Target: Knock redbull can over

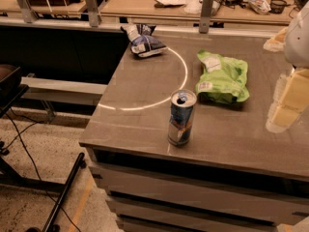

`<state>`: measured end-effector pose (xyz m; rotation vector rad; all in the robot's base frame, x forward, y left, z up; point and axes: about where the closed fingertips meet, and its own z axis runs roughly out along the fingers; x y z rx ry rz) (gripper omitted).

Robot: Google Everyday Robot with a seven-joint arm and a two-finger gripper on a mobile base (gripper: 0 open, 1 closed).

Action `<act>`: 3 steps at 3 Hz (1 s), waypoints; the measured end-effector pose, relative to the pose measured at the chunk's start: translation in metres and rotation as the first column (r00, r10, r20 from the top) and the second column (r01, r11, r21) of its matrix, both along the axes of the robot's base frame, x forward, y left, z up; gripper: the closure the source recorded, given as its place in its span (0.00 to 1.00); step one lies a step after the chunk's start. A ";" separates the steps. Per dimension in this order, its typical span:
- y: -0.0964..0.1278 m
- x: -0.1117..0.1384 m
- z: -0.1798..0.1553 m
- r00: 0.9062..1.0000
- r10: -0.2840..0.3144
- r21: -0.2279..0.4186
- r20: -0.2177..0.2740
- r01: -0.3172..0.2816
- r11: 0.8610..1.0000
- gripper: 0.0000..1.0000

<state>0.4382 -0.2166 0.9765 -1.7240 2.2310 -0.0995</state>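
Near the front edge of the table (135, 127): redbull can (181, 117), upright, just near-left of the lime-green bag (223, 76). At the right edge, well apart from it, the gripper (287, 100), open. Approach step, by judgement, with no contact yet. Next: sweep left, strike the 1 can high, so toppling rather than sliding.

Blue-and-silver redbull can (181, 118), lime-green bag (223, 79), dark blue-and-white bag (144, 41); the tool (285, 105) at the right edge is cream.
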 end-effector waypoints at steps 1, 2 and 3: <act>0.000 0.000 0.000 1.000 0.000 0.000 0.000 0.000 1.000 0.00; 0.005 0.000 -0.001 1.000 0.006 0.060 0.010 -0.006 0.998 0.00; 0.022 0.002 -0.008 0.999 0.022 0.236 0.047 -0.033 0.971 0.00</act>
